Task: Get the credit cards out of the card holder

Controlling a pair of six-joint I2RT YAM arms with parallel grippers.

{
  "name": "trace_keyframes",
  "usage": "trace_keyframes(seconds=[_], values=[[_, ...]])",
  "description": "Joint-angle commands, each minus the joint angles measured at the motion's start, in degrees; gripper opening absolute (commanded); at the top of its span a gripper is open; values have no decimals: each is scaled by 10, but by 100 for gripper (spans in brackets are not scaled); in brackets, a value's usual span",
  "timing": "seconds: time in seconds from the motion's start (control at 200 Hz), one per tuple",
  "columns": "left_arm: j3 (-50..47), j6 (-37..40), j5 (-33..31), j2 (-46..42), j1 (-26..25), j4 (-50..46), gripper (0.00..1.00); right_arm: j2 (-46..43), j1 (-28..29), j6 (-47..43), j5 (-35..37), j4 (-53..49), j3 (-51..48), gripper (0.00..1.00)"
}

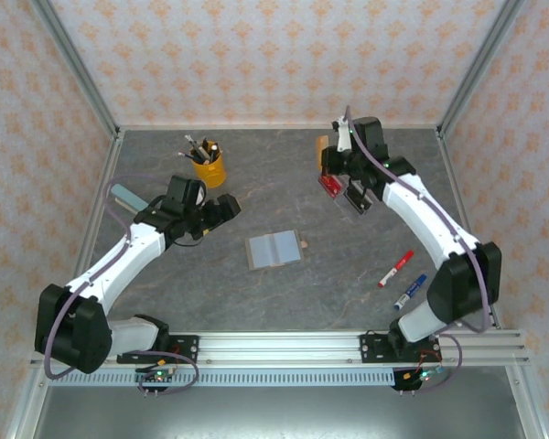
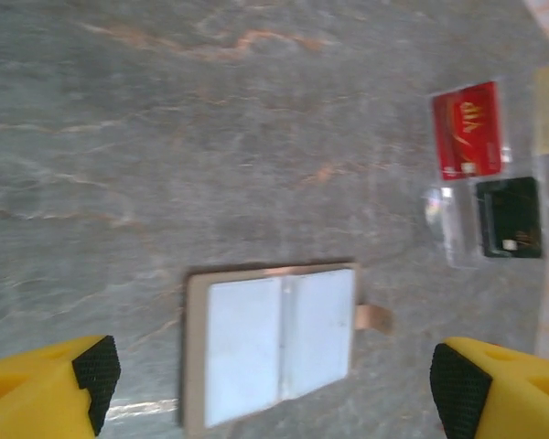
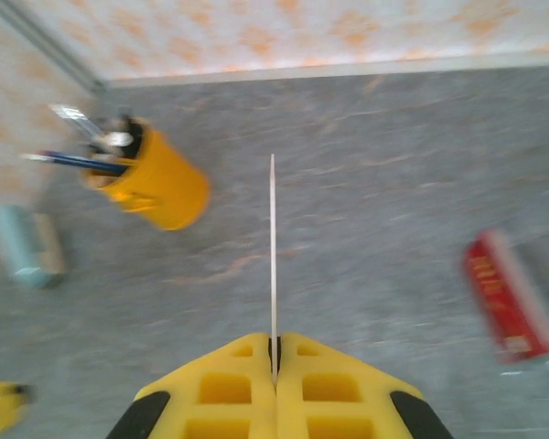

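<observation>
The card holder (image 1: 274, 249) lay open and flat near the middle of the bench (image 1: 284, 183), its pale inner panels facing up and a small tan tab (image 1: 305, 245) sticking out from its 3 o'clock edge. In the left wrist view, no card could be seen on its pale panels.

At about 1 o'clock from it, a red card (image 1: 329, 185) lay face up on the bench. A black card (image 1: 357, 199) lay close beside the red one at 2 o'clock, and in the left wrist view it seemed to rest on a clear tray (image 2: 439, 219).

Beyond the red card, still toward 1 o'clock, the right gripper (image 1: 334, 160) was clamped on a tan card (image 1: 322, 146). Its own camera showed the jaws pressed together on this card's near end, with the card standing edge-on as a thin line.

The left gripper (image 1: 218, 215) hovered at 10 o'clock from the holder with its jaws spread wide and nothing between them. Its wrist view looked down on the holder between the two pads.

A yellow cup (image 1: 208, 167) of pens stood at 11 o'clock. A light-blue block (image 1: 126, 197) lay farther out toward 10 o'clock, near the bench's left edge. A red marker (image 1: 395, 269) and a blue marker (image 1: 409, 292) lay side by side at 4 o'clock, well apart from the holder.
</observation>
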Motion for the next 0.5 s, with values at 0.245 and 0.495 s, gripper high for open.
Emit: trace_keyframes(seconds=[0.245, 0.495], values=[[12, 34, -52, -31, 21, -88, 100, 194, -72, -255, 92, -177, 231, 0], [15, 42, -41, -30, 27, -98, 100, 269, -106, -324, 67, -236, 312, 0]])
